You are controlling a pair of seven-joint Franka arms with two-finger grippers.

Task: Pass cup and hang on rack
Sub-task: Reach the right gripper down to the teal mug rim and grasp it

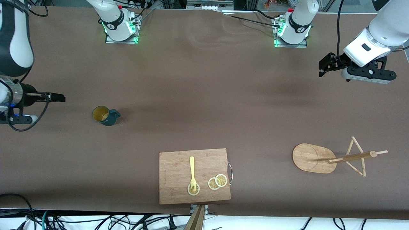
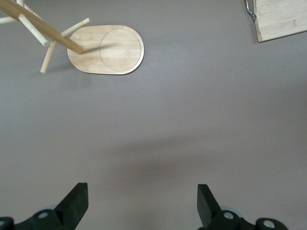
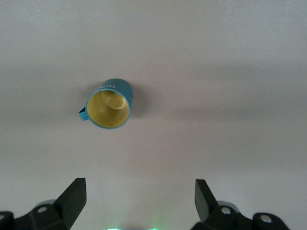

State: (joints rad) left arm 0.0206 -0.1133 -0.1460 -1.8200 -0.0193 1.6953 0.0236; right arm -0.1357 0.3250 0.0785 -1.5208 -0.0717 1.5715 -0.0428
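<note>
A brown cloth-covered table (image 1: pixel 204 95) is seen. A rectangular wooden cutting board (image 1: pixel 179 166) sits at its camera edge. The light bamboo rack (image 1: pixel 314 158) is parked toward the left arm's end, the small teal-blue cup (image 1: pixel 105 115) upright toward the right arm's. Both left gripper (image 2: pixel 143 203) and right gripper (image 3: pixel 140 199) are hung over bare table, jaws spread wide, nothing held.

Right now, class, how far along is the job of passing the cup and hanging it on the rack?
Nothing looks done yet. The cup stands on the table toward the right arm's end, untouched. The right end effector hangs open beside it; the left end effector waits open above the table near the rack. Picking up, handover and hanging all remain.
</note>
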